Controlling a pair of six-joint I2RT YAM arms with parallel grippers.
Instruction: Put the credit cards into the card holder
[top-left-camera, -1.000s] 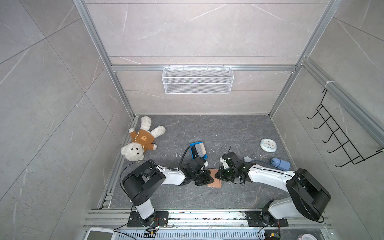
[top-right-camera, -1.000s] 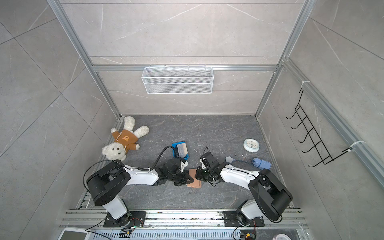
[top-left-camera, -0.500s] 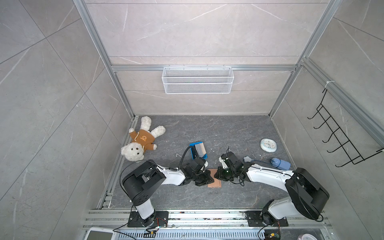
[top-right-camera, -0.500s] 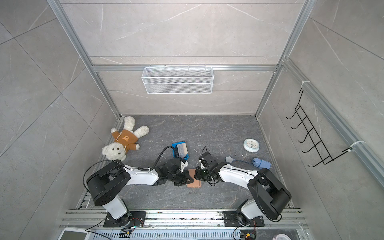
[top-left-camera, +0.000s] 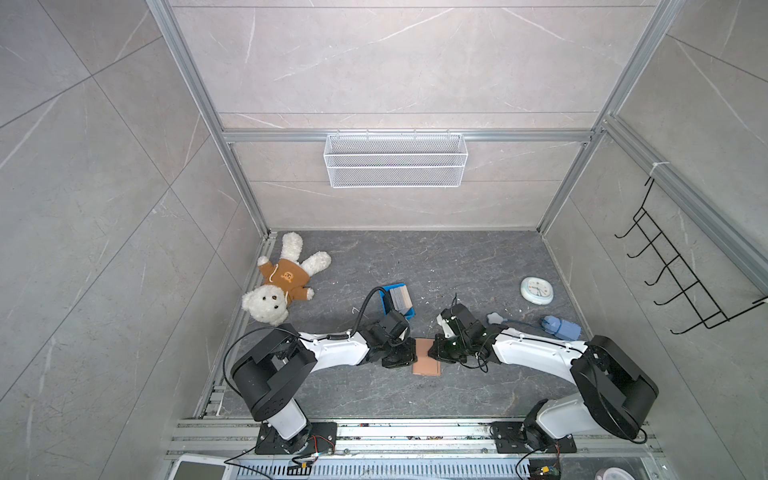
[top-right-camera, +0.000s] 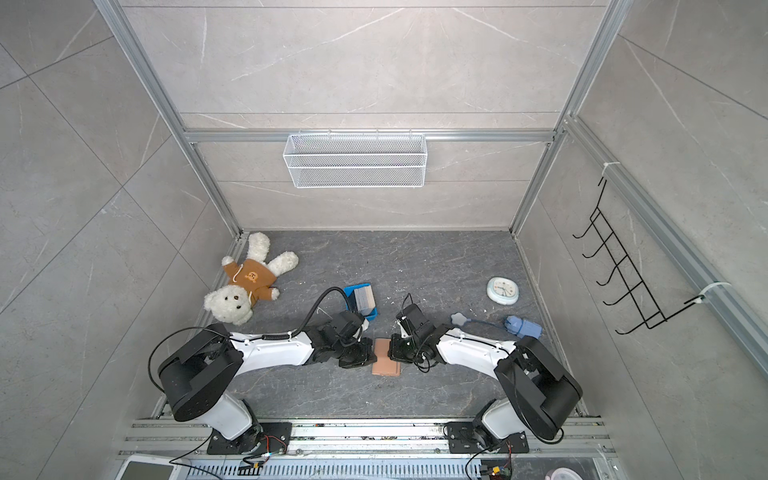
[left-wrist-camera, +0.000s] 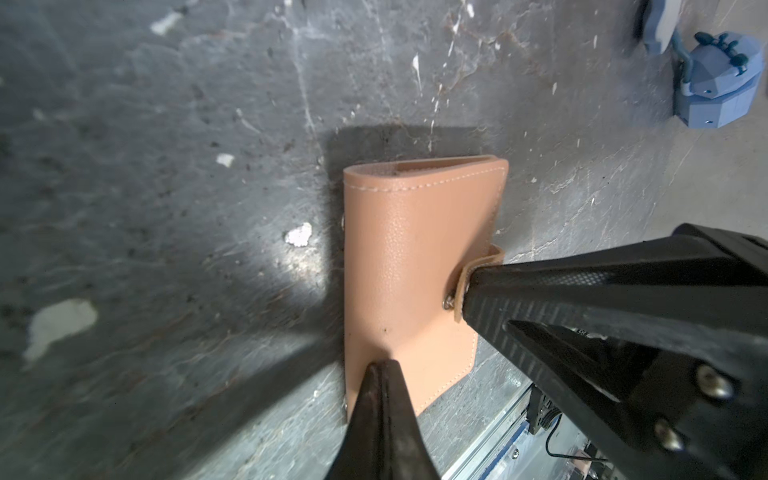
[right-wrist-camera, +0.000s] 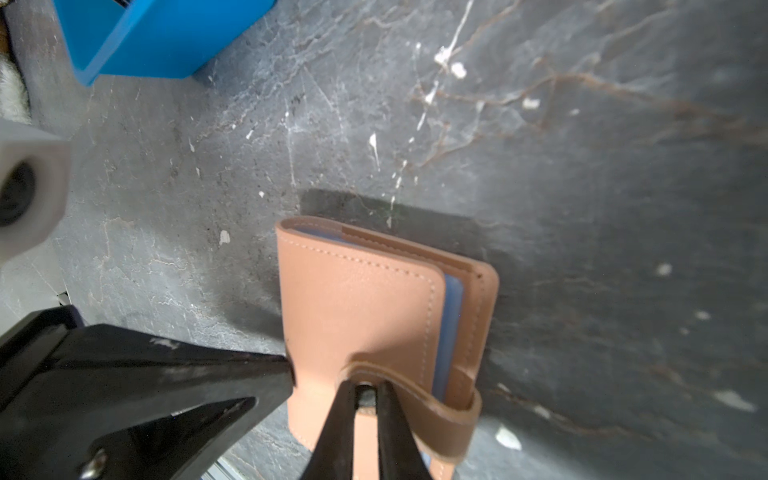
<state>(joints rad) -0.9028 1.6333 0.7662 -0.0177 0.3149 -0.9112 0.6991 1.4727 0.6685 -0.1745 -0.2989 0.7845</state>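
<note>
Card holder (top-left-camera: 427, 357) lies flat on the floor (top-left-camera: 457, 257), near the front middle, between the two gripper tips. Pale grey tiled walls in an aluminium frame close the cell on three sides. The floor is dark grey marbled stone flecked with pale chips.

A white wire basket (top-left-camera: 395, 160) hangs from the back wall's rail, and a black hook rack (top-left-camera: 681, 264) hangs on the right wall. A teddy bear (top-left-camera: 282, 286) lies at the far left. A round clock (top-left-camera: 537, 289) lies at the far right, with a blue gadget (top-left-camera: 559, 326) nearer the front. A blue tray (top-left-camera: 392, 287) sits just behind the left gripper (top-left-camera: 411, 353). The cards (top-left-camera: 401, 299) stand in it as a stack, their edges showing.

The card holder is folded shut, its top cover gaping slightly. Its long axis runs front to back. The fold faces the left arm and the open edge faces the right arm, where bluish sleeves (right-wrist-camera: 451, 324) peek out. The strap (right-wrist-camera: 453, 419) loops round that open edge. The right gripper (right-wrist-camera: 366, 392) has its fingers clamped on the strap's tab, which stands slightly off the cover. The left gripper's fingers are pressed together, their tip resting on the cover by the fold-side edge.
</note>
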